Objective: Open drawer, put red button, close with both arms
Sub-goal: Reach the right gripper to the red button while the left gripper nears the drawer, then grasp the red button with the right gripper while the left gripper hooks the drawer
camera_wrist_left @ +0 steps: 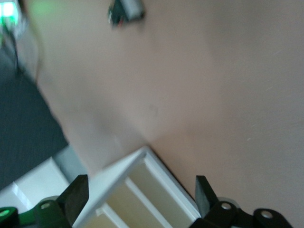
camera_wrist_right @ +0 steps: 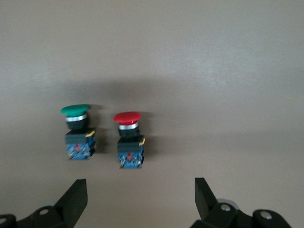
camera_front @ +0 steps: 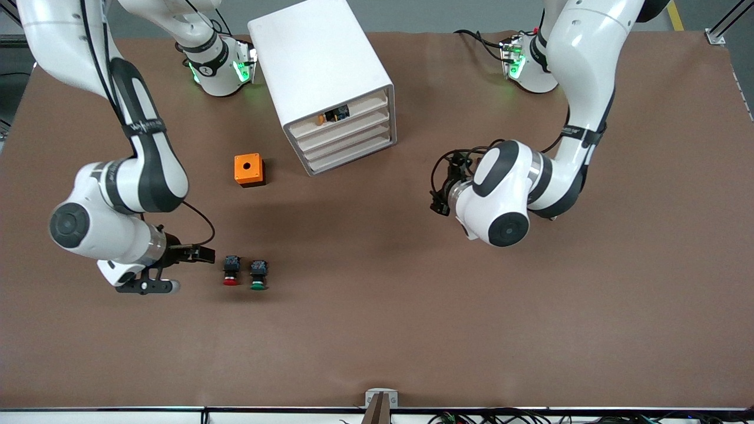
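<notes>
The red button (camera_front: 230, 271) stands on the brown table beside an identical green-capped one (camera_front: 258, 275), which is toward the left arm's end. My right gripper (camera_front: 188, 270) is raised beside the red button, toward the right arm's end, open and empty. In the right wrist view the red button (camera_wrist_right: 129, 138) lies ahead of the open gripper (camera_wrist_right: 140, 202). The white drawer cabinet (camera_front: 330, 82) stands farther from the front camera. My left gripper (camera_front: 440, 187) is open and empty, beside the cabinet's drawer fronts. In the left wrist view a cabinet corner (camera_wrist_left: 142, 164) shows between the spread fingers of the gripper (camera_wrist_left: 140, 202).
An orange box with a hole (camera_front: 248, 169) sits between the cabinet and the buttons. The cabinet has several stacked drawers (camera_front: 347, 138); small items show in the top slot (camera_front: 333, 115). Bare table lies nearer the front camera.
</notes>
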Robot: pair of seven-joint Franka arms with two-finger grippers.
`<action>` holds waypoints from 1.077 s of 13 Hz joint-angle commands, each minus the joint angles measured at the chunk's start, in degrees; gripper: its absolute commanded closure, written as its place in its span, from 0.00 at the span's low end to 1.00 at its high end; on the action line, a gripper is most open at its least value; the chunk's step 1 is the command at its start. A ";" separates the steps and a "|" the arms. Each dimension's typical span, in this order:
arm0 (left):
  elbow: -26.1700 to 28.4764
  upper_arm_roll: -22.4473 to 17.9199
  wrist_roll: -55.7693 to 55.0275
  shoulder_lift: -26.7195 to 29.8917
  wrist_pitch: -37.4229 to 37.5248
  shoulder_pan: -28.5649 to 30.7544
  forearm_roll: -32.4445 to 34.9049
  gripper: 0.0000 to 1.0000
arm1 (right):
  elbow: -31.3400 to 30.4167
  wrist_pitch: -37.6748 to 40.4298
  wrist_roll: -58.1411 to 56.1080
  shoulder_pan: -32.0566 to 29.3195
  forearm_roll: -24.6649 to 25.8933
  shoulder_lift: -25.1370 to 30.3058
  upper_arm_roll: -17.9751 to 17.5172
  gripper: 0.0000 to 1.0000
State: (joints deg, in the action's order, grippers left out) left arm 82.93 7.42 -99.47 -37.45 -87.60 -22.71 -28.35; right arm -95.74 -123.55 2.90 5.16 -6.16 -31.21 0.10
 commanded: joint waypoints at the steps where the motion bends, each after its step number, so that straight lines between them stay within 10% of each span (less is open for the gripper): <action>1: -1.37 -0.30 -10.17 -4.63 0.94 -0.93 -7.74 0.02 | 0.03 -3.26 0.35 0.11 -1.13 -4.02 -0.27 0.00; 14: -1.54 -0.30 -37.11 -11.59 1.38 -10.85 -29.83 0.36 | -4.98 -11.36 0.44 2.13 -4.39 -6.14 -0.27 0.00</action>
State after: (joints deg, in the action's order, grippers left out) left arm 82.70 7.54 -134.50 -47.63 -87.05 -32.05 -56.08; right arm -99.91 -133.90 3.00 7.11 -9.82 -37.53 -0.27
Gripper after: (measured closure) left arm 0.335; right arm 0.000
